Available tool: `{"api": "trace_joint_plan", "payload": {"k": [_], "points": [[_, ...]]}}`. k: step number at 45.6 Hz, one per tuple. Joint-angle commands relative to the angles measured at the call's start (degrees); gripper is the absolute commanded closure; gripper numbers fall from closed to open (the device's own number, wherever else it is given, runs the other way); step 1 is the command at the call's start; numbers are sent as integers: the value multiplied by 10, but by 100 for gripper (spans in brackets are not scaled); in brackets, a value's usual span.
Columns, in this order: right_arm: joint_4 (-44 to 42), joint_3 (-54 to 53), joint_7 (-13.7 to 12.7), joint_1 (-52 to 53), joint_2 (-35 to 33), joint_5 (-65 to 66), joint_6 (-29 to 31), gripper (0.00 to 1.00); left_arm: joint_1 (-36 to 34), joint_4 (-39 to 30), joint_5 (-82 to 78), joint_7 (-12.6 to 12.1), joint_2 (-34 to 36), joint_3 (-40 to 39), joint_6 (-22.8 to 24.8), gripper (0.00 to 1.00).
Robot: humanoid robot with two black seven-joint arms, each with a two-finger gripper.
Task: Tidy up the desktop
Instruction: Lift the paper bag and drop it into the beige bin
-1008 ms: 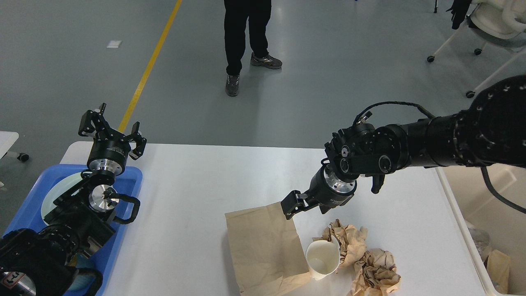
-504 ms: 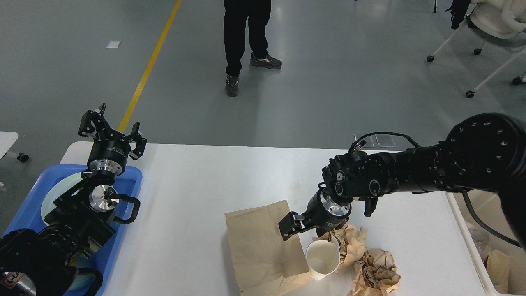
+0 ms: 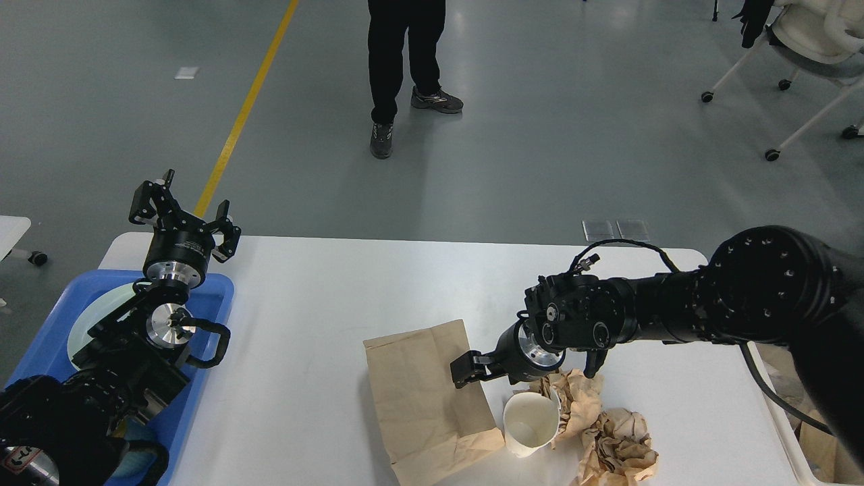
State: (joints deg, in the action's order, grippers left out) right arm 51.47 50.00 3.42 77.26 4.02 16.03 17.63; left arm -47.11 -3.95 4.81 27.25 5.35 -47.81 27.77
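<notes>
The white desktop (image 3: 317, 297) carries a flat brown paper bag (image 3: 418, 398), a white paper cup (image 3: 531, 425) standing upright with its mouth up, and two crumpled wads of brown paper (image 3: 617, 449). My right gripper (image 3: 468, 369) is low over the bag's right edge, just left of the cup; its fingers show dark and close together, so their state is unclear. My left gripper (image 3: 181, 214) is raised over the far end of the blue tray (image 3: 40, 337), open and holding nothing.
A pale plate (image 3: 101, 304) lies in the blue tray at the left. A beige bin (image 3: 820, 432) with brown scraps stands off the table's right edge. A person (image 3: 405, 61) stands on the floor beyond the table. A wheeled chair (image 3: 810, 40) is at the far right.
My right arm has swung down and left, bringing its gripper onto the bag's right edge. The bag has shifted slightly to the left and away. The left arm has not moved.
</notes>
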Motion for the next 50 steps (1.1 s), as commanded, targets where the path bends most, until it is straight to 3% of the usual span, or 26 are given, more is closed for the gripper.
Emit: {"api": "trace_joint_plan", "payload": {"k": [1,4,5,10,31,42,50], "points": [[-4,0,0,-3,1,1,-11,31,0,0,0,0,0,0,0,4],[-1,0,0,-1,1,1,-10,54,0,0,0,0,0,0,0,4],[-1,0,0,0,1,1,-9,66,0,0,0,0,0,0,0,4],[3,-1,1,3,1,0,-6,100,0,0,-1,0,0,0,0,4],[39,-24,5,61,-12,-1,5,100,0,0,0,0,1,0,0,4],[126,-59,5,184,-85,-2,50,100,0,0,0,0,0,0,0,4],[137,-81,5,264,-156,-2,104,100,0,0,0,0,0,0,0,4]]}}
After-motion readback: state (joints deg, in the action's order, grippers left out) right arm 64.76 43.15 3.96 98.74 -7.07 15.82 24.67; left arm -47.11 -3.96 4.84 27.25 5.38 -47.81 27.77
